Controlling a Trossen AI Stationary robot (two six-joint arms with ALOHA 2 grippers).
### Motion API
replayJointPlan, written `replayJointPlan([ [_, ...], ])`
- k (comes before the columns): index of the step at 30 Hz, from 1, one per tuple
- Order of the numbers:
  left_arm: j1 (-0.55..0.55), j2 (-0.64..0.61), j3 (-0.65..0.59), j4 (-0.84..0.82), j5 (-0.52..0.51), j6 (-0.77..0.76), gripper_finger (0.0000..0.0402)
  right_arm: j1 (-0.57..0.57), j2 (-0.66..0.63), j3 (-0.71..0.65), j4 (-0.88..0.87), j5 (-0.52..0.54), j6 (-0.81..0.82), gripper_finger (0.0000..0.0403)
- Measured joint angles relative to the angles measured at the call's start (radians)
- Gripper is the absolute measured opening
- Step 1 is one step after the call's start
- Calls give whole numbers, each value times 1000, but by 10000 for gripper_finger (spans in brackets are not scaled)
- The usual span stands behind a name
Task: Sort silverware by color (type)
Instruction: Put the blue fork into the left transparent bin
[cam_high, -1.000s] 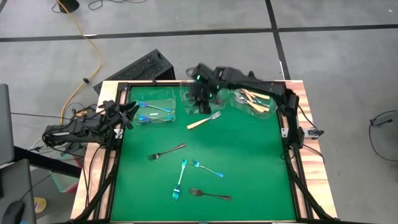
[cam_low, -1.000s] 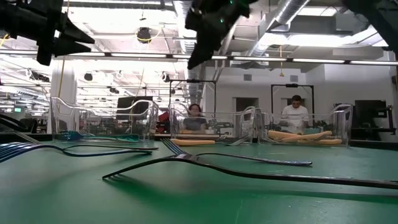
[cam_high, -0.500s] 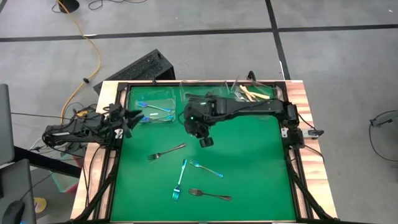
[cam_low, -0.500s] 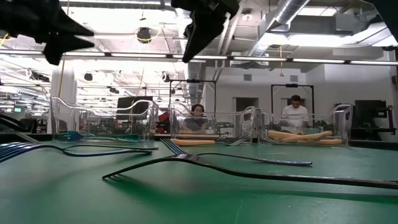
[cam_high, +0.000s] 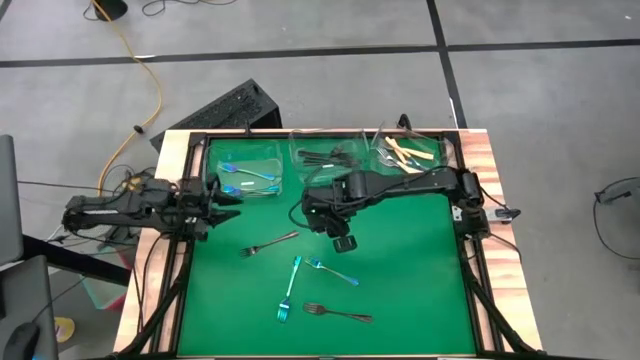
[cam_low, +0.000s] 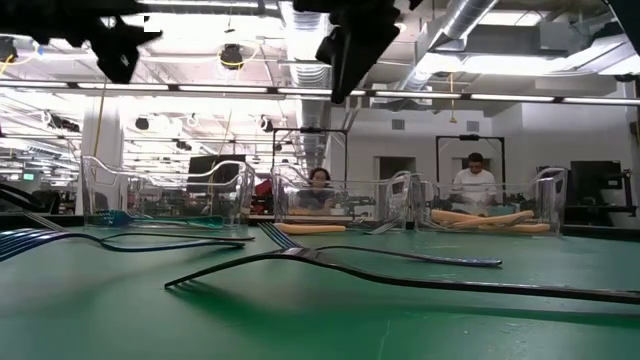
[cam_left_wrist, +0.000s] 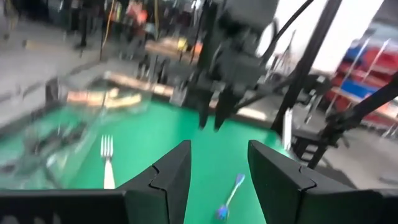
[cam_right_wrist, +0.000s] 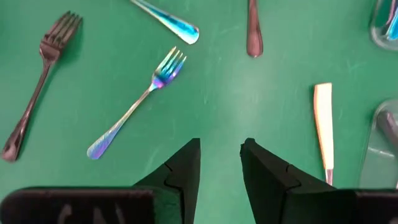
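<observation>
My right gripper (cam_right_wrist: 220, 163) hovers empty, fingers parted, above the blue fork (cam_right_wrist: 138, 102) (left gripper (cam_left_wrist: 219, 167) open too).

R gripper (cam_right_wrist: 219, 163) fingers apart, empty, above green mat (cam_right_wrist: 249, 93) w/ iridescent fork (cam_right_wrist: 137, 102), dark fork (cam_right_wrist: 37, 81), cream handle (cam_right_wrist: 324, 127).

Three clear tubs (cam_high: 330, 157) line the green mat's (cam_high: 400, 270) far edge; a black box (cam_high: 222, 110) and yellow cable (cam_high: 150, 85) lie on the floor.
</observation>
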Motion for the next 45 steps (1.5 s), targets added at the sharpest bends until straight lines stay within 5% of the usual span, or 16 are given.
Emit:
replayJointPlan([
  [9, 0, 272, 0, -5, -65, -132, 145, -9, 0, 0, -149, 0, 38, 136],
  [19, -52, 434, 7, -42, 20, -235, 145, -9, -43, -2, -294, 0, 53, 136],
  [30, -240, 583, 156, -168, -118, -233, 145, -9, -241, -9, -250, 50, 135, 136],
  [45, -282, 689, 160, -246, -187, -311, 145, -3, -455, -9, -182, 50, 153, 137],
])
